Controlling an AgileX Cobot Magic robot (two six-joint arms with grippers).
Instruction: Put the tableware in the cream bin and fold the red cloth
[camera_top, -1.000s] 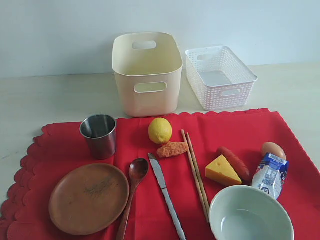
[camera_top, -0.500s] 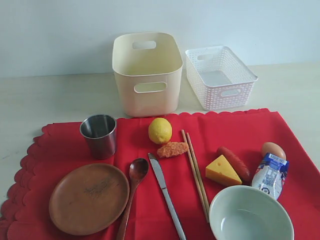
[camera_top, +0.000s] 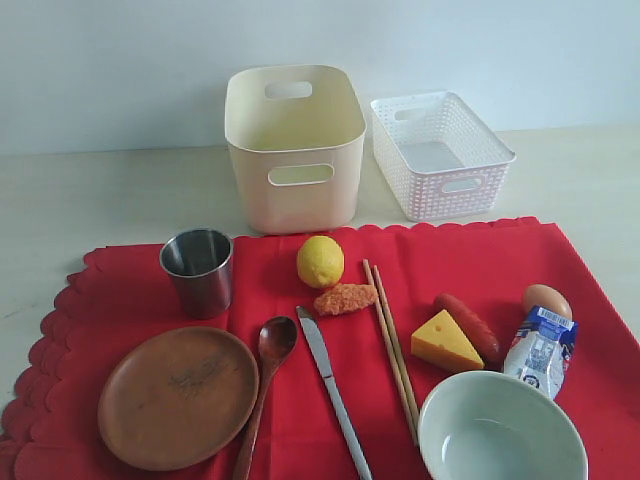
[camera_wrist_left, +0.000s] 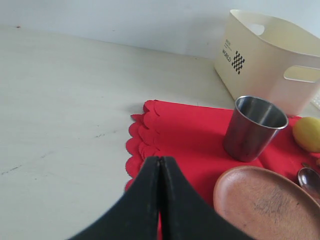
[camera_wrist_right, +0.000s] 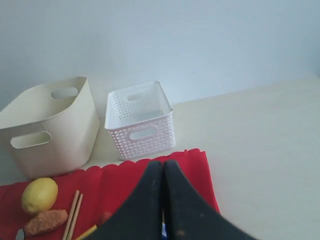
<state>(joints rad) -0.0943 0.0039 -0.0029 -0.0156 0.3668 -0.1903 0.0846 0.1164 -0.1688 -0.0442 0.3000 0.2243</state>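
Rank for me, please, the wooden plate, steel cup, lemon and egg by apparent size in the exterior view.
1. wooden plate, clearly largest.
2. steel cup.
3. lemon.
4. egg, though the milk carton hides part of it, so lemon versus egg is unsure.

Shiny steel cup (camera_top: 197, 270), matt wooden plate (camera_top: 177, 396)
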